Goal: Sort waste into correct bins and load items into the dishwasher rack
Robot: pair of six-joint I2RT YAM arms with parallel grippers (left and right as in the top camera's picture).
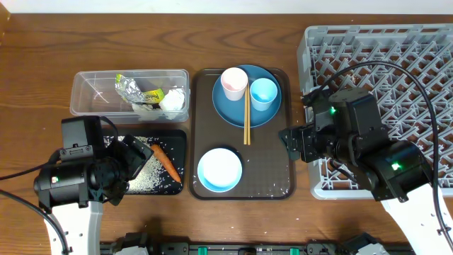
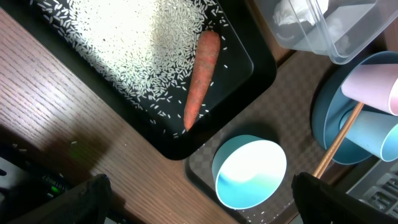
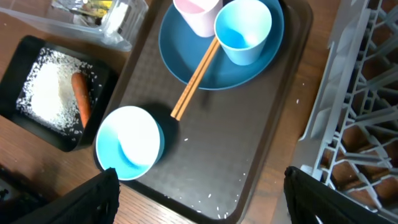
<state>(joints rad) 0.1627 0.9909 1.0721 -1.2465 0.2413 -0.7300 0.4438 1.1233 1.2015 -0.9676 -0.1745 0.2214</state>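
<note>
Waste looked sorted, dishes not: left gripper (image 2: 205, 200) and right gripper (image 3: 206, 199) gaped empty; plate (image 1: 228, 110), bowl (image 1: 219, 170), pink cup (image 1: 234, 83), blue cup (image 1: 263, 93) and chopsticks (image 1: 246, 119) sat on the brown tray (image 3: 249, 155); carrot (image 1: 165, 161) and rice (image 1: 151, 178) lay in the black tray (image 1: 175, 140), foil (image 1: 129, 86) and tissues (image 1: 172, 103) in the clear tub (image 1: 88, 93); rack (image 1: 417, 57) bare

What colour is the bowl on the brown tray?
The bowl is pale blue, lighter inside. It shows best in the right wrist view.
</note>
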